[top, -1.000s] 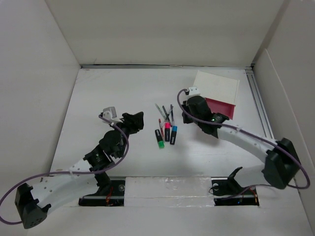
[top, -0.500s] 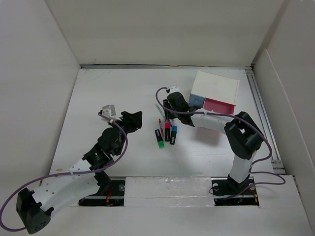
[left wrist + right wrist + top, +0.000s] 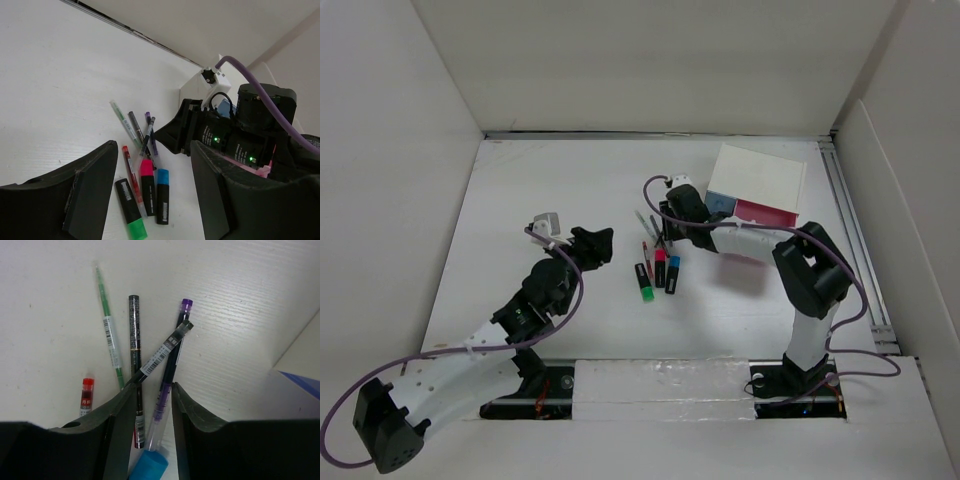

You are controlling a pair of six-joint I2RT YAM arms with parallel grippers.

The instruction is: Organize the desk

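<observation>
On the white desk point(image 3: 550, 190) lies a cluster of pens point(image 3: 654, 232) and three highlighters point(image 3: 658, 273). My right gripper point(image 3: 663, 232) is low over the pens. In the right wrist view its jaws point(image 3: 152, 389) stand open astride a purple pen point(image 3: 170, 371), a black pen point(image 3: 134, 340) and a clear pen point(image 3: 161, 354) crossing both. A green pen point(image 3: 110, 335) and a red pen point(image 3: 86, 394) lie to the left. My left gripper point(image 3: 592, 245) hovers part open and empty left of the cluster; it point(image 3: 154, 147) looks onto the green point(image 3: 132, 212), pink point(image 3: 148, 182) and blue point(image 3: 162, 196) highlighters.
A small white drawer box point(image 3: 761, 184) with pink and blue drawers stands at the back right, just behind my right wrist. White panels wall in the desk on three sides. A metal rail point(image 3: 848, 220) runs along the right edge.
My right arm has swung left from the drawer box down to the pens and its jaws have opened over them. My left gripper has barely moved.
</observation>
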